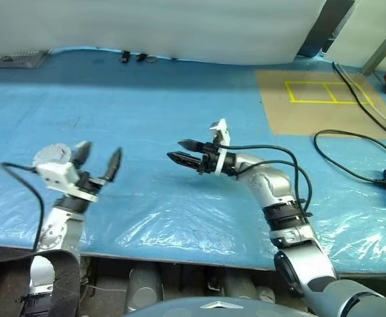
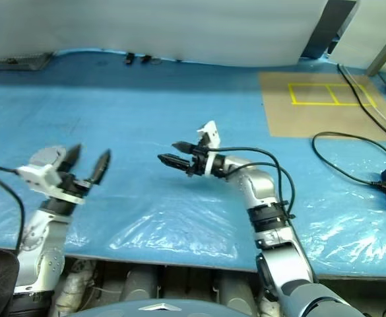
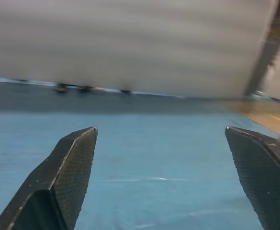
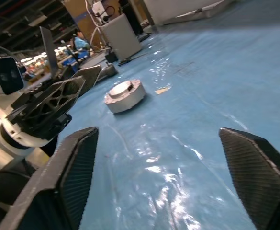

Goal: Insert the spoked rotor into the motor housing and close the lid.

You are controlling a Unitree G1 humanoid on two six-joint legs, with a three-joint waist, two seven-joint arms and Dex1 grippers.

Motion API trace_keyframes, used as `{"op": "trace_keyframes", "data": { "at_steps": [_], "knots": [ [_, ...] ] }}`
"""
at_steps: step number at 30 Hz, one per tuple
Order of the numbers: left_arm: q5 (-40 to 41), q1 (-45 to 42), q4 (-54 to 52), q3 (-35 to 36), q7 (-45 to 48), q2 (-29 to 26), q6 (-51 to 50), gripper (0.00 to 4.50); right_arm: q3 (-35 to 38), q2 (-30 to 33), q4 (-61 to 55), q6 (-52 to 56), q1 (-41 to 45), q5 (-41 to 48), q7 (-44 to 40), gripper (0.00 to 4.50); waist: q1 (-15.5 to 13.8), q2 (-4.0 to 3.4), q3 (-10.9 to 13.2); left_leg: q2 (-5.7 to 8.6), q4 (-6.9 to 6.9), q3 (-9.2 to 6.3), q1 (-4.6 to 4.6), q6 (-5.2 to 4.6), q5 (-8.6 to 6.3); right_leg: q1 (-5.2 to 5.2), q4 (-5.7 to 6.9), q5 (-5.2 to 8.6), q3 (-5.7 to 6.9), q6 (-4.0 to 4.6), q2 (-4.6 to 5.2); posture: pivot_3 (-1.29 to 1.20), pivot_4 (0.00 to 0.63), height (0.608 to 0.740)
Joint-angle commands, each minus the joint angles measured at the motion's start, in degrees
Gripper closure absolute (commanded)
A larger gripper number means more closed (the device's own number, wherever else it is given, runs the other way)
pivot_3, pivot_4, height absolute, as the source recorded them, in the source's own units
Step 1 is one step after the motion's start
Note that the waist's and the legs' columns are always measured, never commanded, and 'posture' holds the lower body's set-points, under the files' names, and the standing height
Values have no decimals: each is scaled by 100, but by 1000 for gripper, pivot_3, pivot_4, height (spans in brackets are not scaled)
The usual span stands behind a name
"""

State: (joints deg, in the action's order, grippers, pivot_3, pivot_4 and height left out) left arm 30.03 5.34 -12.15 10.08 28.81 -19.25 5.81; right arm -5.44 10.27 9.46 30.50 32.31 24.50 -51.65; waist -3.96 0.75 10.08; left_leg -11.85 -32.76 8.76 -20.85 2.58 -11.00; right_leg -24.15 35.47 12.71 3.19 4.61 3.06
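Left eye view, nearest first: the left pincer [image 1: 100,162] hangs above the front of the blue plastic-sheeted worktop [image 1: 179,125], its two black fingers spread wide with nothing between them. Just behind it sits the motor housing [image 1: 53,156], a short round silver-grey metal can, partly hidden by that pincer's white wrist block. In the right wrist view the same housing [image 4: 125,96] rests flat on the sheet with a plain light-grey top face showing, which suggests the lid is down; no spoked rotor can be made out, so it may already be inside, though the pictures cannot confirm that.

Toward the middle of the worktop, the right pincer [image 1: 183,150] points across to the robot's left, fingers likewise parted and empty, well apart from the housing.

Farther back lie a brown cardboard sheet marked with yellow tape rectangles [image 1: 318,96] and a black cable [image 1: 351,148] with its adapter.

Judged from this, the closing step looks finished or nearly so. The next move calls for checking that the lid sits flush, pressing it down if it does not.
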Motion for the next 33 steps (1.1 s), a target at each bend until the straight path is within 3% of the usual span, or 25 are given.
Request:
{"op": "trace_keyframes", "data": {
  "at_steps": [1,11,19,33],
  "knots": [
    [-174,118,-279,-238,429,-246,-123,0,-3,139,-378,-572,-113,-250,112,32,31,-2,-1,0,1,0,1,0,0,0,0,0,0,0,-1,0,150,740],
    [-148,32,-377,-413,984,-592,-603,0,-558,766,-553,-1184,-704,-552,-677,32,50,-9,0,4,4,6,3,-3,-2,0,-5,0,-8,1,0,0,150,740],
    [-583,-395,103,-357,941,-539,-542,0,-485,489,77,-2020,-524,-962,-205,32,104,-12,-1,4,2,5,14,-4,-1,8,2,0,-9,2,-1,0,150,740],
    [-237,-39,-148,-142,1561,-831,-822,0,-588,500,-85,-1581,-722,-840,-422,32,135,-12,-1,3,3,2,20,-23,-12,12,2,-1,-8,5,-1,0,150,740]
  ]
}}
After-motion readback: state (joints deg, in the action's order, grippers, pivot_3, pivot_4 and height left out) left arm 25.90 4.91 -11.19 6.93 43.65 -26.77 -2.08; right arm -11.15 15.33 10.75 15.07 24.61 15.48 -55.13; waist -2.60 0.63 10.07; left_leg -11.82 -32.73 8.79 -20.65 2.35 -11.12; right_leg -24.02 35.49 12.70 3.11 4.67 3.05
